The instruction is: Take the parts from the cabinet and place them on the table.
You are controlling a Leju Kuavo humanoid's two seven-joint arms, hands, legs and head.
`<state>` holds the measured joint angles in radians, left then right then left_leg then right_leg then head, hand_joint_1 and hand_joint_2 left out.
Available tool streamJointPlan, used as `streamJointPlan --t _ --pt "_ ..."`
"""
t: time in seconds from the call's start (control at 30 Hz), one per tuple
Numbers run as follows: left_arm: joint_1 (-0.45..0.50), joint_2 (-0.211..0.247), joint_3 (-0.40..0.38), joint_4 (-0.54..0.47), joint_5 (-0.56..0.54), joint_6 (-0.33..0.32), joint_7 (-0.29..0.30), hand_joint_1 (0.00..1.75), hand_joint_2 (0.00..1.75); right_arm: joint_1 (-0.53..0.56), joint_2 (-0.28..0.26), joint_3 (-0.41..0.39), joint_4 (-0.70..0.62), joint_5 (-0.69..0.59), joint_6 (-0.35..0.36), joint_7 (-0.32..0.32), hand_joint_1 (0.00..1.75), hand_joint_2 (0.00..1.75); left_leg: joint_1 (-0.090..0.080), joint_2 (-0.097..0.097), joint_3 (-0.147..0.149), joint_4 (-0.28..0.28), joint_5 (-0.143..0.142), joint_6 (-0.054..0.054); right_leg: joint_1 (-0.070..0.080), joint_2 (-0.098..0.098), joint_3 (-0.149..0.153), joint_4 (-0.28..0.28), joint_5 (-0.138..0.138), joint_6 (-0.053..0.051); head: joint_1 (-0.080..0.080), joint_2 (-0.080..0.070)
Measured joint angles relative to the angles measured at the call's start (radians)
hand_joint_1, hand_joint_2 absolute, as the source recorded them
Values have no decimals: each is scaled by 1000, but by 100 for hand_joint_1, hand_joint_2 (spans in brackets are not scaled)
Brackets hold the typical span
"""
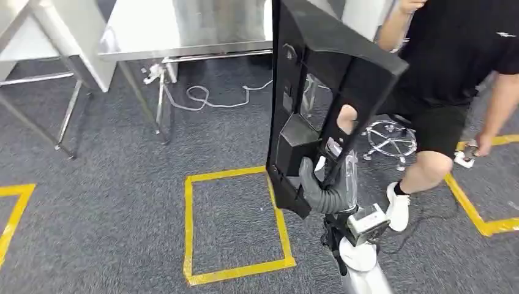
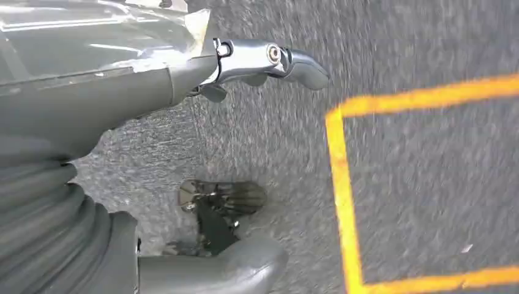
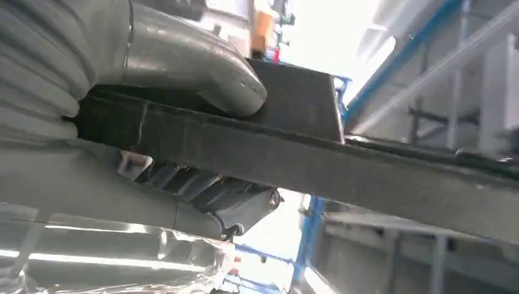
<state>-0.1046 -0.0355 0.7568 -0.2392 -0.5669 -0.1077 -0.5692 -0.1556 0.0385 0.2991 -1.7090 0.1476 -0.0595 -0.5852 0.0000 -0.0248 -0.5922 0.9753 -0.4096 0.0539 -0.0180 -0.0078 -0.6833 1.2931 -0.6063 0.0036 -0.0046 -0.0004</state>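
While the right hand clamps thumb and fingers around the lower edge of the large black moulded plastic panel, holding it upright above the grey carpet, the part is plainly out of the cabinet but not yet set down. What looks like the shiny steel table stands ahead, so carrying and placing remain. Hanging over yellow floor tape, the left hand holds nothing, its fingers spread.

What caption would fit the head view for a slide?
The right hand holds a large black part upright above a yellow tape square on grey carpet, a person beside it.
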Motion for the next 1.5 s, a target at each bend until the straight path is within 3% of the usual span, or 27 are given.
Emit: streamJointPlan --t 0.03,0.07,0.13,0.17,0.23,0.3,0.33,0.37,0.43,0.5,0.57,0.6,0.67,0.7,0.73,0.83,0.87,0.9,1.0,1.07,1.17,1.2,1.23,1.33,1.4,1.43,1.5 --pt "4 0 0 1 0 9 0 0 175 4 -2 0 0 3 2 0 175 175 -1 -12 1 3 -4 -1 0 2 -27 20 8 5 1 0" --pt "7 0 1 2 0 18 0 0 175 4 -2 0 1 5 5 1 175 175 -1 -20 3 7 -10 -2 0 3 -25 -16 37 16 0 0" --pt "10 0 1 3 0 30 -3 0 175 2 -2 1 1 6 8 3 175 175 0 -35 10 21 -24 -9 -1 4 35 -179 126 39 1 0" --pt "11 0 2 3 0 35 -6 0 175 0 -2 1 1 6 8 5 175 175 0 -41 8 34 -36 -15 -2 7 65 -262 162 38 2 0" --pt "13 0 7 3 0 44 -14 0 175 0 -2 2 3 6 9 5 175 175 -5 -46 -1 50 -51 -27 2 21 67 -253 155 16 0 0" --pt "18 -1 13 4 2 48 -29 0 175 5 -2 2 4 5 10 3 175 175 0 -47 0 44 -51 -35 8 20 67 -251 152 4 -1 0" --pt "18 -1 18 5 2 53 -34 0 175 6 -2 2 4 5 10 -4 175 175 0 -48 -1 46 -55 -39 0 19 70 -255 154 -2 -3 0" --pt "19 0 22 5 3 57 -39 0 175 6 0 3 4 5 10 -8 175 175 1 -30 0 58 -62 -45 -7 19 76 -259 154 -4 -1 0" --pt "16 1 25 6 3 62 -42 0 175 7 1 3 4 2 10 -12 175 175 5 10 -49 157 -115 -62 -8 13 84 -260 148 -17 -11 0" --pt "16 0 26 7 2 65 -42 0 175 7 0 3 7 2 10 -13 175 175 13 21 -136 310 -173 -73 -7 9 87 -259 144 -22 -11 0" --pt "16 0 26 9 1 66 -42 0 175 12 0 3 13 0 10 -14 175 175 19 22 -168 336 -151 -76 -7 7 91 -259 140 -21 -11 0" --pt "16 0 27 9 1 67 -43 0 175 13 0 3 14 0 10 -14 175 175 20 22 -149 288 -115 -75 -7 7 94 -259 137 -19 -11 0" --pt "16 0 29 9 1 69 -46 0 175 11 1 5 14 0 10 -15 175 175 19 25 -59 106 -21 -62 -7 7 104 -260 133 -16 -11 0" --pt "14 0 31 9 1 71 -48 0 175 11 3 5 14 0 10 -16 175 175 15 34 -30 46 -18 -54 -7 6 106 -260 131 -13 -10 0" --pt "13 1 32 9 1 75 -51 0 175 11 3 6 14 0 9 -17 175 175 6 34 -30 46 -23 -50 2 6 106 -261 127 -5 -9 0" --pt "11 2 34 9 0 83 -61 0 175 12 3 6 14 3 7 -19 175 175 -2 25 -28 41 -27 -30 -5 2 114 -273 126 14 -12 0" --pt "11 3 37 9 0 87 -64 0 175 13 3 7 14 4 7 -20 175 175 6 23 -8 15 -12 -21 7 -1 109 -274 123 20 -10 0" --pt "12 0 40 9 0 87 -67 0 175 13 2 7 14 5 6 -21 175 175 6 22 5 1 -9 -20 1 0 109 -249 114 19 -6 0" --pt "10 -1 43 9 0 88 -68 0 175 15 1 7 18 5 6 -23 175 175 3 18 9 0 -11 -10 2 3 -6 -33 23 -3 -4 0" --pt "11 -2 44 9 0 88 -68 0 175 21 -2 7 22 5 6 -23 175 175 2 12 9 2 -14 -8 2 4 -47 23 23 5 -3 0" --pt "11 -3 45 10 0 88 -69 0 175 19 -2 7 23 5 6 -23 175 175 2 2 12 15 -26 -17 2 4 41 -183 124 34 -3 0" --pt "11 -3 48 10 0 88 -70 0 175 18 -2 8 24 6 5 -23 175 175 2 0 8 24 -33 -23 1 4 74 -254 147 35 -3 0" --pt "10 -3 49 10 0 88 -72 0 175 17 -1 8 24 6 5 -24 175 175 -9 -2 2 40 -46 -30 4 7 80 -263 148 24 -5 0" --pt "13 -3 50 10 -1 95 -78 0 175 17 -1 8 25 9 0 -24 175 175 0 -1 3 38 -50 -38 6 6 80 -261 145 5 -8 0" --pt "12 -3 51 10 -2 97 -82 0 175 17 2 10 25 12 -2 -24 175 175 4 6 2 60 -66 -51 -6 6 93 -266 145 -8 -7 0" --pt "11 -3 51 10 -2 99 -83 0 175 17 4 11 25 13 -5 -24 175 175 5 12 -19 106 -90 -58 -7 5 98 -266 141 -15 -17 0" --pt "11 -2 53 10 -2 101 -83 0 175 17 8 15 25 15 -12 -24 175 175 12 17 -106 262 -153 -71 -6 5 103 -266 136 -22 -16 0"
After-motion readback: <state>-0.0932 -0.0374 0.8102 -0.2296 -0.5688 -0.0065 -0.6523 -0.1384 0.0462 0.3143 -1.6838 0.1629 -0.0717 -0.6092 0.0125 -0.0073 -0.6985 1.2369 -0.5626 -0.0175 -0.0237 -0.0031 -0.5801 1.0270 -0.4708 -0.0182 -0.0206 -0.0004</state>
